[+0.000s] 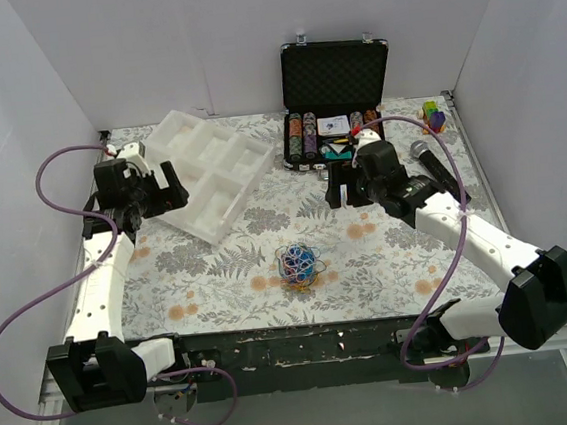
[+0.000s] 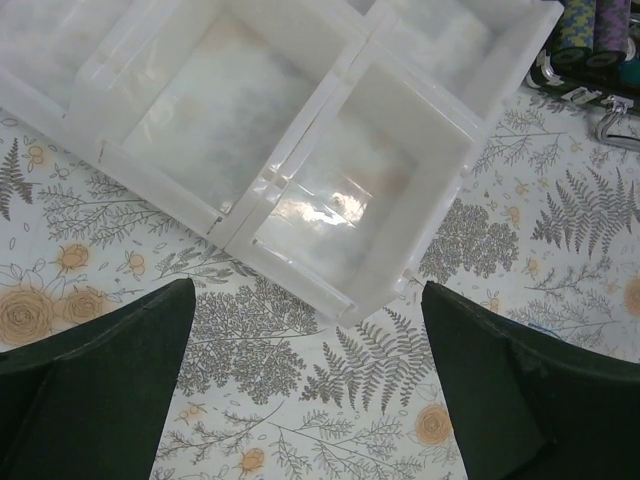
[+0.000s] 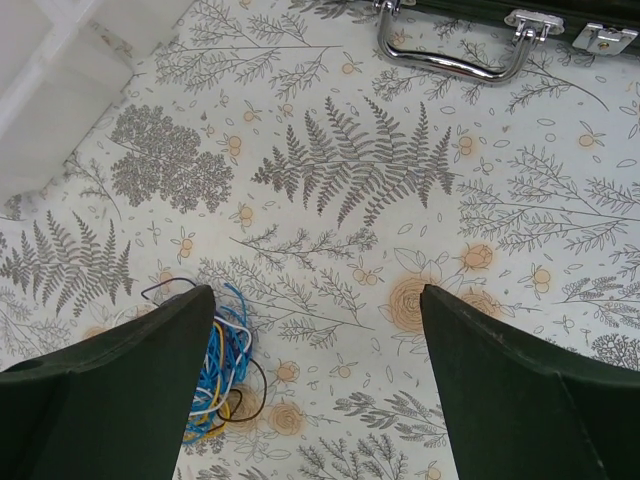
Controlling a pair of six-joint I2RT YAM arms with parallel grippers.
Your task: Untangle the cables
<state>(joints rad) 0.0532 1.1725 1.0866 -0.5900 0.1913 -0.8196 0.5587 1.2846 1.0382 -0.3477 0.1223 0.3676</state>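
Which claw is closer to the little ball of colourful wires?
The right claw. It is just past the cables toward the back, a little to the right. The left claw is farther off to the left, beside the white tray.

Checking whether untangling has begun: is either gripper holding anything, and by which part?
Nothing: left gripper and right gripper hang open and empty, clear of the cables.
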